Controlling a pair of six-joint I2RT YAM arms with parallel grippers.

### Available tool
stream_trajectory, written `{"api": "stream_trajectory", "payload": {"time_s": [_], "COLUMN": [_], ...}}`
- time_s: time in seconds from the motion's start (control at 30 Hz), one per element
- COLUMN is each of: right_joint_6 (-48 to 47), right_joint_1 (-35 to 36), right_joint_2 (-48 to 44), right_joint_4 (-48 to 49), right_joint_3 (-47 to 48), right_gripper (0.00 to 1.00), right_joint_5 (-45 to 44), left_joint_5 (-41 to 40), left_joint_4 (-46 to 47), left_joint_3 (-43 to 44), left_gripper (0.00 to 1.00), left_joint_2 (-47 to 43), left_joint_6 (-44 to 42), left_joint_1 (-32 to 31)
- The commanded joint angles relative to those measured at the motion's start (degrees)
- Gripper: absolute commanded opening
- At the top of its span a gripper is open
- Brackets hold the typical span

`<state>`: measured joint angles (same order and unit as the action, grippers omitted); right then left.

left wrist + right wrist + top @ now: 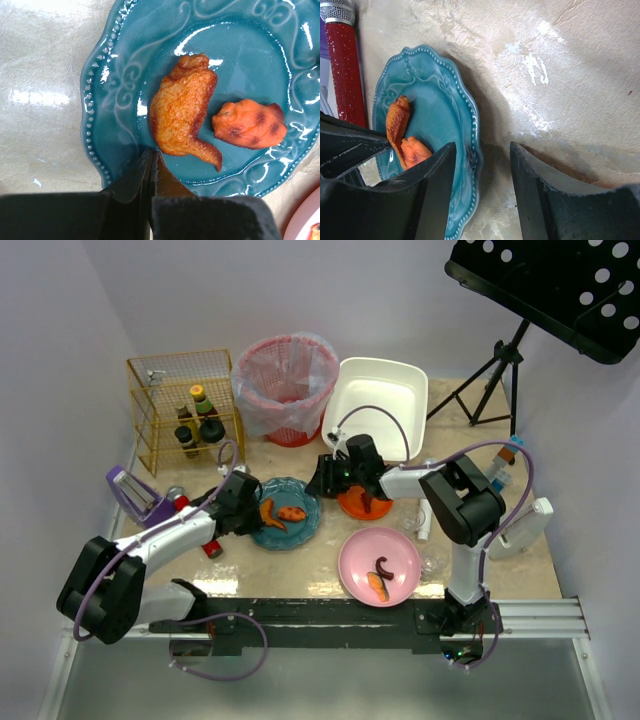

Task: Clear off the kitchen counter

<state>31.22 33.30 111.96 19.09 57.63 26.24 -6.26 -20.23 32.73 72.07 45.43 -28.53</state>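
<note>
Pressed together over the rim of the plate (90,100), the left tool (151,156) may nudge the plate and spill the wing (182,107), or bump the spread right tool (482,147) beside it.

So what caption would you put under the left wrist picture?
Left end effector, shut, at the edge of a teal plate holding a chicken wing and a smaller orange morsel.

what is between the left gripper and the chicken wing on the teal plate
Nothing visible. The shut left gripper has its tips over the near rim of the teal plate, and only bare plate separates them from the chicken wing.
</note>
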Motion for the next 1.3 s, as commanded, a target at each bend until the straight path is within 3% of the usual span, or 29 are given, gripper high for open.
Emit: {"api": "stream_trajectory", "payload": {"time_s": [0.0, 0.3, 0.6, 1.03, 1.27], "right_joint_6": [-2.04, -1.96, -1.95, -2.13, -2.31], "right_joint_1": [-0.78, -0.78, -0.78, -0.78, -0.78], "right_joint_2": [-1.13, -0.43, 0.01, -0.08, -0.08], "right_joint_4": [-2.30, -1.69, -1.25, -1.60, -1.60], "right_joint_3": [-0.23, -0.58, -0.41, -0.41, -0.67], "right_gripper": [0.53, 0.54, 0.54, 0.54, 0.54], "right_joint_5": [-2.86, -2.33, -1.89, -1.98, -2.25], "left_joint_5": [-1.82, -5.16, -3.85, -0.42, -3.40], "left_joint_4": [-9.73, -19.05, -19.32, -13.79, -18.61], "left_joint_3": [1.27, 9.80, 7.00, 2.16, 5.93], "left_gripper": [0.00, 0.11, 0.18, 0.18, 0.18], "left_joint_2": [-0.52, -5.10, -5.89, -2.73, -5.71], "left_joint_6": [-1.04, -2.01, -1.57, -1.49, -1.31], "left_joint_1": [-0.12, -0.12, -0.12, -0.12, -0.12]}}
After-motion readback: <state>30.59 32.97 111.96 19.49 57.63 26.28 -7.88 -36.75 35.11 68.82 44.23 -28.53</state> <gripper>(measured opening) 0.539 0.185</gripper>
